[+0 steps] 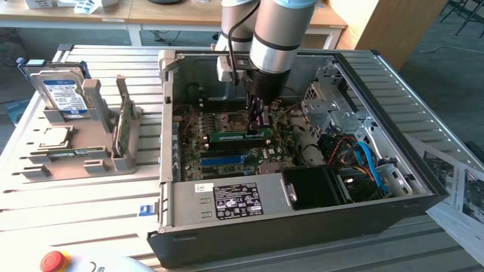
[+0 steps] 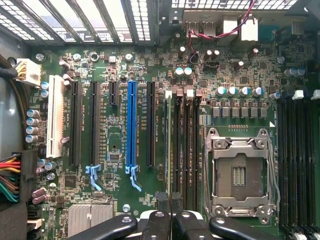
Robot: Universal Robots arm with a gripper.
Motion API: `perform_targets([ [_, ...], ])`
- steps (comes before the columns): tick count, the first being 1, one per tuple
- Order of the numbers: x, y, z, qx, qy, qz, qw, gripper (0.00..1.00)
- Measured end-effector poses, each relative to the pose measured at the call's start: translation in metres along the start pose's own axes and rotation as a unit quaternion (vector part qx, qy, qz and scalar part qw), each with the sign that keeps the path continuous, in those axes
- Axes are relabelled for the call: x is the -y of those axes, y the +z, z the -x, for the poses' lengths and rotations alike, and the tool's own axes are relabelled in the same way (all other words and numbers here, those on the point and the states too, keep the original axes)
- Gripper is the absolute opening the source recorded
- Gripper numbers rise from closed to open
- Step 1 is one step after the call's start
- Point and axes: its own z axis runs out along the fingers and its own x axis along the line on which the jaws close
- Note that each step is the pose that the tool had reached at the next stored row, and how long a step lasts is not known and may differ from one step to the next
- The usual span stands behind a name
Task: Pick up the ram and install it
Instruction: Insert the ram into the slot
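The ram [image 1: 239,135] is a long green stick held level, low over the motherboard inside the open computer case [image 1: 423,198]. My gripper [image 1: 259,126] reaches straight down into the case and is shut on the ram's top edge. In the wrist view the ram [image 2: 167,145] shows edge-on as a thin line running away from my gripper [image 2: 169,201]. It lines up with the black memory slots [image 2: 185,145] beside the empty processor socket [image 2: 239,175]. I cannot tell whether it touches a slot.
A grey holder [image 1: 90,161] at the exterior view's left carries a blue-labelled hard drive [image 1: 62,93], a silver processor chip [image 1: 53,136] and another upright green stick [image 1: 121,129]. Cables [image 1: 363,156], a drive cage [image 1: 327,105] and the power supply [image 1: 234,201] crowd the case.
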Motion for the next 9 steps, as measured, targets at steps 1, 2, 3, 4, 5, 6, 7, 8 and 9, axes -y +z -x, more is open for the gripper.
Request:
perform_targets([
  [1, 0.0000, 0.0000, 0.0000, 0.0000, 0.000, 0.0000, 1.0000, 0.12],
  [2, 0.0000, 0.0000, 0.0000, 0.0000, 0.000, 0.0000, 1.0000, 0.12],
  [3, -0.0001, 0.0000, 0.0000, -0.0001, 0.000, 0.0000, 1.0000, 0.12],
  [4, -0.0001, 0.0000, -0.0001, -0.0003, 0.000, -0.0002, 1.0000, 0.12],
  [5, -0.0001, 0.0000, -0.0001, -0.0003, 0.000, -0.0003, 1.0000, 0.12],
  [6, -0.0001, 0.0000, 0.0000, -0.0003, 0.000, -0.0005, 1.0000, 0.12],
  [7, -0.0001, 0.0001, 0.0000, -0.0006, 0.000, -0.0007, 1.0000, 0.12],
  [8, -0.0001, 0.0001, 0.0000, -0.0008, 0.000, -0.0011, 1.0000, 0.12],
  [9, -0.0001, 0.0001, 0.0000, -0.0011, 0.000, -0.0015, 1.0000, 0.12],
])
